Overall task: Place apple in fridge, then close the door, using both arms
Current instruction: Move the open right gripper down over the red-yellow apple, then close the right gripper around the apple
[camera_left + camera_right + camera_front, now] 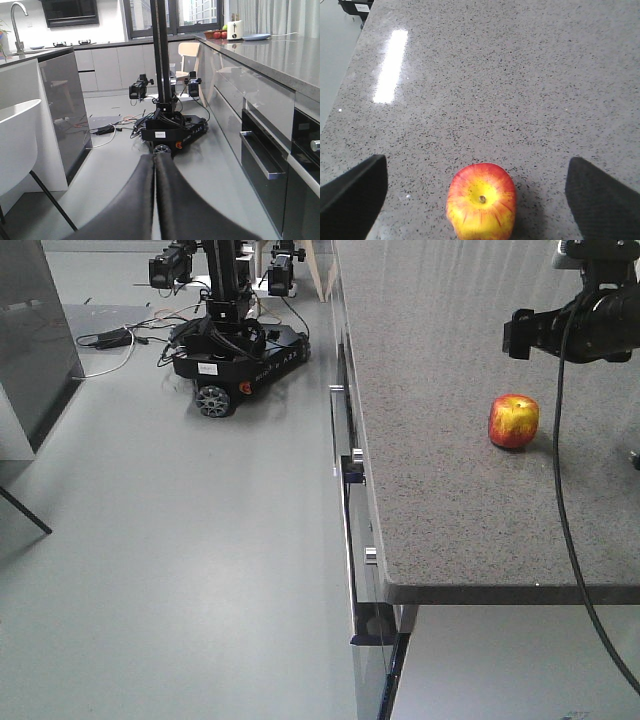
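On counter (pixel 520 75): apple (pixel 481 202) below right gripper's (pixel 476 172) spread fingers (pixel 355 192).

a wheeled black base (pixel 240 355) sits on grey floor (pixel 150 540) beside a speckled counter (pixel 450 440)

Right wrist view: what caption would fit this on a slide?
Open right gripper framing a red-and-yellow apple on a speckled grey countertop.
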{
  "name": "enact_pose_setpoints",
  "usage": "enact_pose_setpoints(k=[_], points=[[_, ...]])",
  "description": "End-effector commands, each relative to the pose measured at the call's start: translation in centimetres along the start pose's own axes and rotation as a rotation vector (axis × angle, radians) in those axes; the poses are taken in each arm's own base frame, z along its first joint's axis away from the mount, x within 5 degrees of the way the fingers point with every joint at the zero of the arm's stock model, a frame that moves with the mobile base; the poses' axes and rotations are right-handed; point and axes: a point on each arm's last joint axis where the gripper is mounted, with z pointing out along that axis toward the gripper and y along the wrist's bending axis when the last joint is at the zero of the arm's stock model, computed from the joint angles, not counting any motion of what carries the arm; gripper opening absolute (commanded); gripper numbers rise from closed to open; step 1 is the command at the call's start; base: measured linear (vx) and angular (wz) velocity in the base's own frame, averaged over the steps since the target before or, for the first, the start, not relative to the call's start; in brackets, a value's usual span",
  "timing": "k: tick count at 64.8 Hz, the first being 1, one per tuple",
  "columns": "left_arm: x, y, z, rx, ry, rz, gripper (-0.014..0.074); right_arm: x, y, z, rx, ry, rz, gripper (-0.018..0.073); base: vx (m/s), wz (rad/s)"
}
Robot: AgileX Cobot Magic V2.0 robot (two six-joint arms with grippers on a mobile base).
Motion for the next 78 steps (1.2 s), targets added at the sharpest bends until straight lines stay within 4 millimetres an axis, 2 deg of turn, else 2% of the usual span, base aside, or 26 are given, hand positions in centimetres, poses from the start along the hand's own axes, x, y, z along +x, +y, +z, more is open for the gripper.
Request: enact_pose_setpoints(k=[1, 20, 42, 78], points=[[0.2, -0.1, 0.0, 0.011, -0.059, -0.015, -0.0006, -2.7, 0.1, -2.1, -0.01, -0.14, -0.004, 0.0686, 0.0, 0.0], [0.2, -0.1, 0.0, 0.011, -0.059, -0.015, -0.0006, -0.9, 0.1, 1.2, -0.03, -0.071, -0.01, 0.0683, 0.0, 0.0], [0.2, -0.1, 0.0, 0.011, -0.059, -0.015, -0.0006, -0.4, -0.1, 2.6, -0.019, -0.074, -0.014, 0.0676, 0.0, 0.0], [0.2, -0.1, 0.0, 0.011, -0.059, -0.015, -0.0006, 2.0, -0.4, 6.5, -0.008, -0.036, -0.013, 0.0657, 0.0, 0.0]])
